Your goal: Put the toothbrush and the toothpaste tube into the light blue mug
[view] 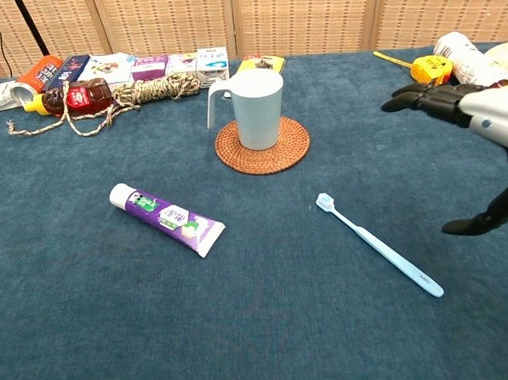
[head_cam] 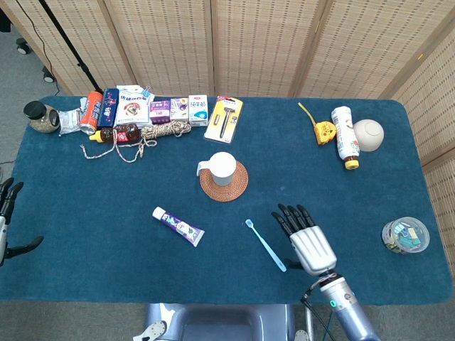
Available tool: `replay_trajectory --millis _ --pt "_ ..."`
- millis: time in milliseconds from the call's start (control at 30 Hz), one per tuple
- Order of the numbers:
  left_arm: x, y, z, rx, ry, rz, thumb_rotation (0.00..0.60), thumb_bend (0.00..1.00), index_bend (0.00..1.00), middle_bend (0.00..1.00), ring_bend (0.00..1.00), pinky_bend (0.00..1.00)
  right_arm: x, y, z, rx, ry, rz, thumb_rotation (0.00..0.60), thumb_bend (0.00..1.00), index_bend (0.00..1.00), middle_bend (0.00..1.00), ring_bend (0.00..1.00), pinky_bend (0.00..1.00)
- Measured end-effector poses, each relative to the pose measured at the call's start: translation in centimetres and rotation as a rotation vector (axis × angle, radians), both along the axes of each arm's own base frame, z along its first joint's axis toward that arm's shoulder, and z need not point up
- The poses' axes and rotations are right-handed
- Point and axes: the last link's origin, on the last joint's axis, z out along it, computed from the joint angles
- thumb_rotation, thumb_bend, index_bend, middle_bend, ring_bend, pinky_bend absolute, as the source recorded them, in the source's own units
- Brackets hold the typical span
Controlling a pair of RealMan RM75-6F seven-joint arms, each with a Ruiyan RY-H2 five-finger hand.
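The light blue mug [head_cam: 222, 168] [view: 257, 107] stands upright on a round woven coaster [head_cam: 224, 182] near the table's middle. In front of it, to the left, a white and purple toothpaste tube [head_cam: 178, 225] [view: 168, 218] lies flat. A light blue toothbrush [head_cam: 266, 245] [view: 379, 245] lies to the right of the tube. My right hand [head_cam: 306, 239] [view: 473, 136] hovers just right of the toothbrush, fingers spread, holding nothing. My left hand [head_cam: 8, 220] shows only at the left edge of the head view, off the table, fingers apart and empty.
Boxes, a can, a jar, a rope [head_cam: 160, 131] and a razor pack [head_cam: 224, 118] line the back left. A tape measure [head_cam: 325, 131], white bottle [head_cam: 344, 137] and bowl [head_cam: 368, 134] sit back right. A clear container of clips [head_cam: 405, 236] stands at the right edge.
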Motion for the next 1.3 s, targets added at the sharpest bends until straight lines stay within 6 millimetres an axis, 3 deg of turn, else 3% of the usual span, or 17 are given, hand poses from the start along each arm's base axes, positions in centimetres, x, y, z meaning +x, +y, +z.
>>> replay_trajectory --millis 333,700,1000,1300 --pt "0.0 0.2 -0.2 -0.009 0.007 0.005 0.6 0.0 0.0 0.0 0.0 0.0 1.4 0.3 -4.3 0.051 0.075 0.036 0.6 0.0 0.08 0.0 0.0 0.0" --pt "-0.1 0.3 -0.4 -0.016 0.014 0.01 0.6 0.0 0.0 0.0 0.0 0.0 0.0 -0.6 -7.4 0.054 0.131 -0.001 0.6 0.0 0.08 0.0 0.0 0.0" --pt "0.0 0.5 -0.7 -0.024 0.021 0.014 0.6 0.0 0.0 0.0 0.0 0.0 -1.3 -1.5 -8.3 0.039 0.173 -0.027 0.6 0.0 0.08 0.0 0.0 0.0" --pt "0.0 0.6 -0.9 -0.031 0.026 0.02 0.6 0.0 0.0 0.0 0.0 0.0 -2.1 -3.6 -7.6 -0.039 0.223 -0.025 0.6 0.0 0.1 0.0 0.0 0.0"
